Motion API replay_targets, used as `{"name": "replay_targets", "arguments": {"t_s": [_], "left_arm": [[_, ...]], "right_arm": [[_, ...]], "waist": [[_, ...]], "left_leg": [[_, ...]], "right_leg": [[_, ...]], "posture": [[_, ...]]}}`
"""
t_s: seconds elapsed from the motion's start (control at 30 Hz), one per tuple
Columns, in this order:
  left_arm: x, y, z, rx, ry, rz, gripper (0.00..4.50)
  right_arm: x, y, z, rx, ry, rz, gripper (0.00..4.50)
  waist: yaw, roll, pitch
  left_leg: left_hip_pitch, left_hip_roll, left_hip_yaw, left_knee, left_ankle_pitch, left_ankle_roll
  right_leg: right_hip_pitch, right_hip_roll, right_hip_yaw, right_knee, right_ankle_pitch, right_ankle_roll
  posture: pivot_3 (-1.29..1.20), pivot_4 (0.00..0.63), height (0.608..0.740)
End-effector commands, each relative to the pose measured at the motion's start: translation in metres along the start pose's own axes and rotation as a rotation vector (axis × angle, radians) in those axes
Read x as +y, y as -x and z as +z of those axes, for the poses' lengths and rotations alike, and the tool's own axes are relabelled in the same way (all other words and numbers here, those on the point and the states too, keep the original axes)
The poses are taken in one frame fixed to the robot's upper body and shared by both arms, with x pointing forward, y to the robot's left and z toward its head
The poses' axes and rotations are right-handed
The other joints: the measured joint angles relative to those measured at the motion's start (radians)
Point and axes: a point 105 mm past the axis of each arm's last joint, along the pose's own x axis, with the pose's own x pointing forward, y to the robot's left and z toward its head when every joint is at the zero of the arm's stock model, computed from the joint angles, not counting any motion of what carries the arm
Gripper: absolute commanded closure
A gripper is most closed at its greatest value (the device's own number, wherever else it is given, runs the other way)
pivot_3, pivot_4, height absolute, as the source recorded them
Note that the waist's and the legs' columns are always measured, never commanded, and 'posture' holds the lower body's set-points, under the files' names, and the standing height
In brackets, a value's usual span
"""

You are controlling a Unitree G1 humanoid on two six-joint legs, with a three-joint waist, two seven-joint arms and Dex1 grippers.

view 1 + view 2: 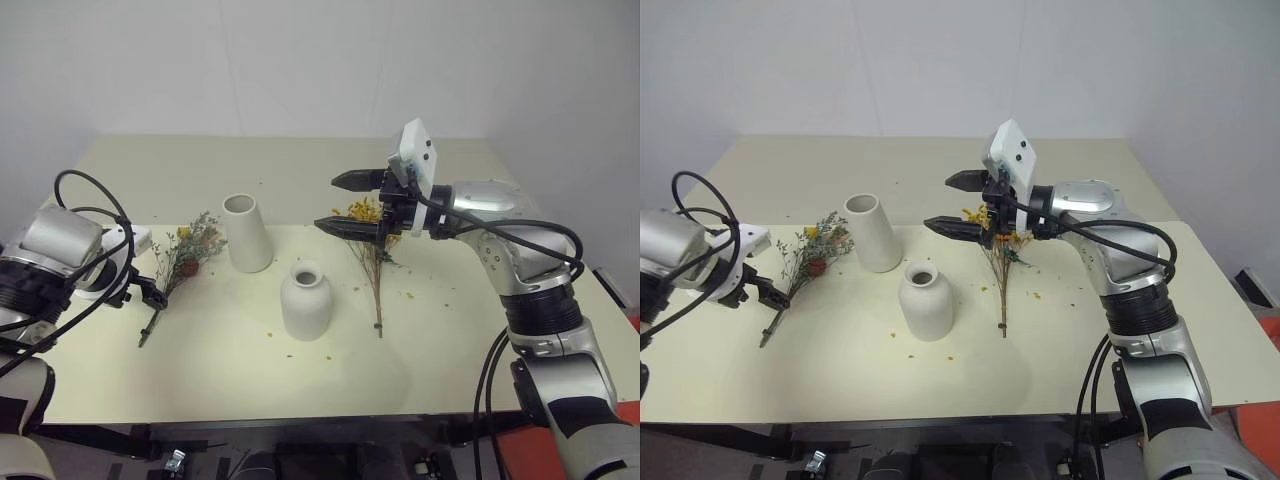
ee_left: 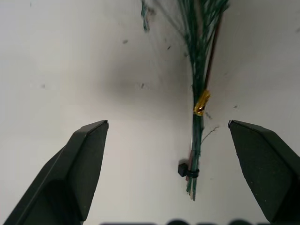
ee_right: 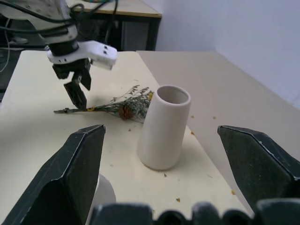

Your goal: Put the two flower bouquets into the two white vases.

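Observation:
The sparse grey-green bouquet (image 1: pixel 187 252) with a brown pinecone lies flat at the table's left, stems toward the front edge. My left gripper (image 1: pixel 141 295) hangs open just above its stem end; the wrist view shows the stems (image 2: pixel 198 140), bound by a gold tie, between the spread fingers (image 2: pixel 89 159), untouched. The tall cone vase (image 1: pixel 247 232) and the squat jug vase (image 1: pixel 306 300) stand upright mid-table. The yellow-orange bouquet (image 1: pixel 373 255) lies right of the jug. My right gripper (image 1: pixel 326 202) is open and level above that bouquet's blooms, facing the cone vase (image 3: pixel 164 126).
Small yellow crumbs (image 1: pixel 408 294) dot the table around the yellow bouquet and the jug. The cream table (image 1: pixel 300 160) stretches back to a white wall. Black cables (image 1: pixel 85 190) loop over my left wrist.

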Motion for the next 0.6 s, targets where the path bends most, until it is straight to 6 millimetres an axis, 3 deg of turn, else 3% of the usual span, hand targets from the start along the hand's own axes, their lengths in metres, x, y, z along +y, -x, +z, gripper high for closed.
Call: {"name": "replay_targets", "arguments": {"t_s": [0.03,0.2,0.6], "left_arm": [[0.003,-0.004,0.013,-0.025,0.008,0.012,0.03],[0.000,-0.016,0.028,-0.039,0.041,0.023,0.03],[-0.001,-0.022,0.032,-0.021,0.017,0.026,3.81]], "right_arm": [[0.000,-0.002,0.018,-0.045,0.073,0.013,0.00],[0.000,-0.003,0.018,-0.054,0.077,0.016,0.00],[0.002,0.000,0.018,-0.053,0.076,0.010,0.00]], "waist": [[0.003,0.000,0.000],[0.005,0.000,0.000],[-0.013,0.000,0.000]], "left_leg": [[0.000,0.000,0.000,0.000,0.000,0.000],[0.000,0.000,0.000,0.000,0.000,0.000],[0.004,0.000,0.000,0.000,0.000,0.000]], "right_leg": [[0.000,0.000,0.000,0.000,0.000,0.000],[0.000,0.000,0.000,0.000,0.001,-0.002],[0.001,0.000,0.001,0.006,0.000,-0.001]], "posture": [[0.00,0.150,0.740],[0.00,0.150,0.740],[0.00,0.150,0.740]]}}
